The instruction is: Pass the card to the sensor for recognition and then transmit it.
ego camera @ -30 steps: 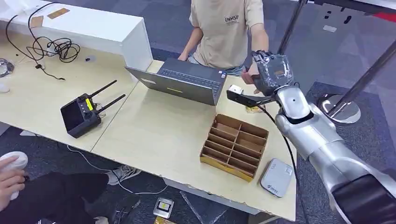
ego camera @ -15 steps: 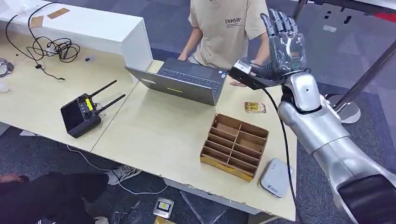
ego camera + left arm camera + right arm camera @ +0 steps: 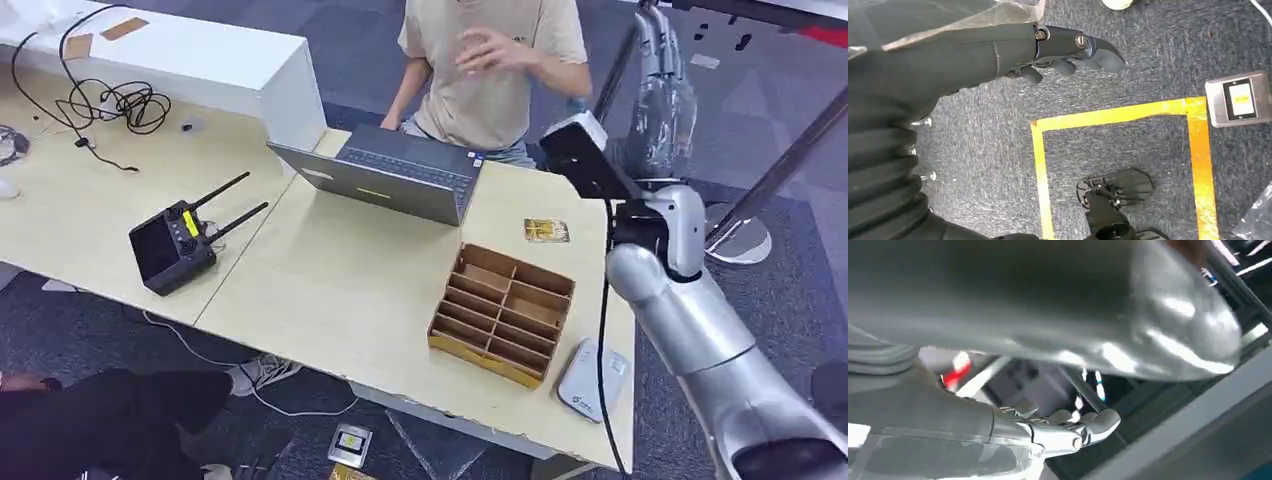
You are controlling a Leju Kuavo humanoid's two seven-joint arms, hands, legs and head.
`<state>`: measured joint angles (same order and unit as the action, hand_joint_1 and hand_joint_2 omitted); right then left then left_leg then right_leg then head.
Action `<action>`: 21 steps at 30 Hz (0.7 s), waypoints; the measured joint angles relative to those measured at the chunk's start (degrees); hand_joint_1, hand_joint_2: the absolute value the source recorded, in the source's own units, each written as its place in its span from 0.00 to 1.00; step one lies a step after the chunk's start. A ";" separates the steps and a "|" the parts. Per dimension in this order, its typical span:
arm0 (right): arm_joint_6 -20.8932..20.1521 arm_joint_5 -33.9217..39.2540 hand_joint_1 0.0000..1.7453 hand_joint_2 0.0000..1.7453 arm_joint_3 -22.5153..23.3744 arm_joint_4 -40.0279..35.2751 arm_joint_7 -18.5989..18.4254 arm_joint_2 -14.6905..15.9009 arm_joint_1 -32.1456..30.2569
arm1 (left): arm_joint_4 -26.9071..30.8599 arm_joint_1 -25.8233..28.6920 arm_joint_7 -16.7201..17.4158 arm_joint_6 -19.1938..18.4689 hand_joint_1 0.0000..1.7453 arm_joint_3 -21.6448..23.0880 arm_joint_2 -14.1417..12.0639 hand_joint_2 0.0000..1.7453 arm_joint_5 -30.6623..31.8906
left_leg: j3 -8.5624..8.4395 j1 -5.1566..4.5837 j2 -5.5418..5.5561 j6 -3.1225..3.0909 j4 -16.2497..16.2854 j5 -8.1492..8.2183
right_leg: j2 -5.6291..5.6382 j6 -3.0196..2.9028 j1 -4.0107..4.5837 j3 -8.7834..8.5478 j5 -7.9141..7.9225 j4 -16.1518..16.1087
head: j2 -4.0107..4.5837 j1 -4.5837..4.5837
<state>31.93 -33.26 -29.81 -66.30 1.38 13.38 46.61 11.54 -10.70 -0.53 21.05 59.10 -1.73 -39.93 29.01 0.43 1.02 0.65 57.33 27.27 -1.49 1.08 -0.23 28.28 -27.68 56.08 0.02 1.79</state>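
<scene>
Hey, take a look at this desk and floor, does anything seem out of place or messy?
Yes. A small device lies on the floor below the table edge, near loose cables. A tangled black cable sprawls over the far left tabletop. The card lies flat on the table, apart from the raised right robot hand.

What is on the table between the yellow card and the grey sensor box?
In the head view, the brown cardboard divider tray sits between the small yellow card and the flat grey sensor box.

Laptop [image 3: 395, 180] open before a person [image 3: 490, 70] — remote controller [image 3: 175, 245] well apart.
</scene>
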 joint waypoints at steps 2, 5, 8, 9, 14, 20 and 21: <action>0.33 3.66 0.00 0.00 1.63 -4.51 0.54 0.09 -3.59 | 0.00 0.50 -0.17 0.15 0.00 -0.04 -0.09 1.00 -0.37 | 0.00 0.00 0.01 0.00 0.00 0.00 | -0.01 0.00 0.00 0.01 0.00 0.00 | 0.00 0.00; 0.37 8.81 0.00 0.00 3.52 -10.78 2.08 0.04 -8.88 | 0.00 1.16 -1.01 0.59 0.00 -0.11 -0.15 1.00 -0.83 | 0.01 0.00 0.01 0.00 -0.01 0.00 | -0.01 0.00 0.00 0.00 -0.01 -0.01 | 0.00 0.00; -0.15 12.22 0.00 0.00 4.89 -17.00 3.52 -0.07 -14.27 | -0.02 1.83 -1.46 0.81 0.00 -0.31 -0.30 1.00 -1.35 | 0.02 0.00 0.01 0.00 -0.02 0.01 | 0.00 0.00 0.00 0.01 -0.01 -0.01 | 0.00 -0.02; -0.57 13.31 0.00 0.00 5.11 -18.66 4.02 -0.07 -15.89 | 0.00 1.99 -1.73 0.94 0.00 -0.42 -0.31 1.00 -1.55 | 0.02 0.00 0.01 0.00 -0.02 0.01 | 0.00 0.00 0.00 0.01 -0.01 -0.01 | 0.00 0.02; -2.76 19.10 0.00 0.00 6.16 -26.47 6.84 -0.50 -23.00 | -0.02 2.97 -2.21 1.18 0.00 -0.52 -0.39 1.00 -2.21 | 0.02 0.00 0.01 0.00 -0.04 0.01 | 0.00 0.00 0.00 0.02 -0.01 -0.01 | 0.00 0.00; -6.98 26.62 0.00 0.00 6.29 -32.89 9.95 -1.33 -29.52 | -0.04 3.42 -1.81 1.25 0.00 -0.61 -0.55 1.00 -2.64 | 0.02 0.00 0.01 -0.01 -0.05 0.00 | -0.01 0.00 0.00 0.02 -0.01 -0.01 | 0.00 -0.02; -7.93 29.28 0.00 0.00 6.27 -34.34 11.35 -1.79 -30.79 | -0.04 3.48 -1.73 1.25 0.00 -0.66 -0.59 1.00 -2.77 | 0.02 0.00 0.02 -0.01 -0.05 0.00 | -0.01 0.00 0.00 0.02 -0.01 -0.01 | 0.00 0.00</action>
<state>24.00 -3.98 -23.54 -100.64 12.73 11.59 15.82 11.50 -7.22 -2.25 22.29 58.45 -2.32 -42.71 29.03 0.43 1.04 0.65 57.27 27.28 -1.50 1.07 -0.23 28.30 -27.69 56.07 0.02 1.79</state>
